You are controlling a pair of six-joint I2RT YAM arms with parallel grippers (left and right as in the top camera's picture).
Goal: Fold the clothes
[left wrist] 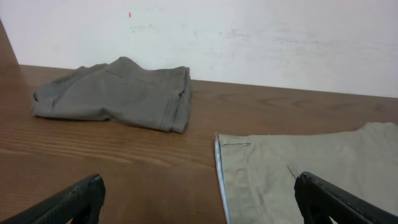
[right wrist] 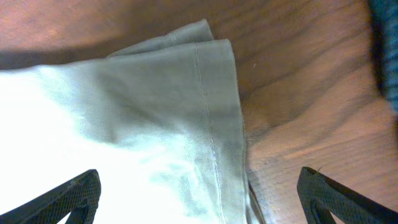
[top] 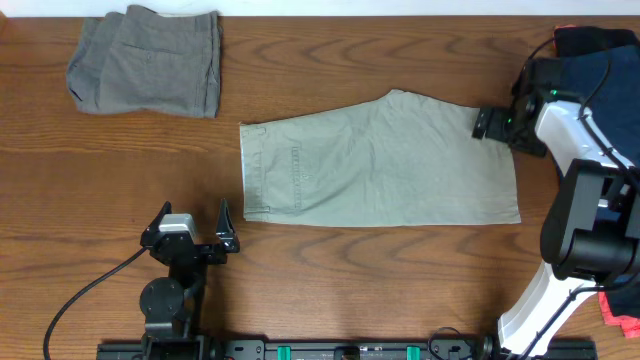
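- Left gripper (top: pixel 193 222) hovered over the bare table (top: pixel 400 280), jaws spread, empty, near the waistband of the khaki shorts (top: pixel 380 165).
- These lay flat mid-table.
- Right gripper (top: pixel 487 122), jaws spread wide, was over their far hem corner.
- Grey shorts (top: pixel 150 62) lay folded far left, navy garment (top: pixel 600 55) far right.

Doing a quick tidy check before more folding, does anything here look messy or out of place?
Nothing looks spilled or damaged. The grey shorts at the far left are folded unevenly, with lumpy, mismatched edges. The beige shorts in the middle lie flat and smooth.
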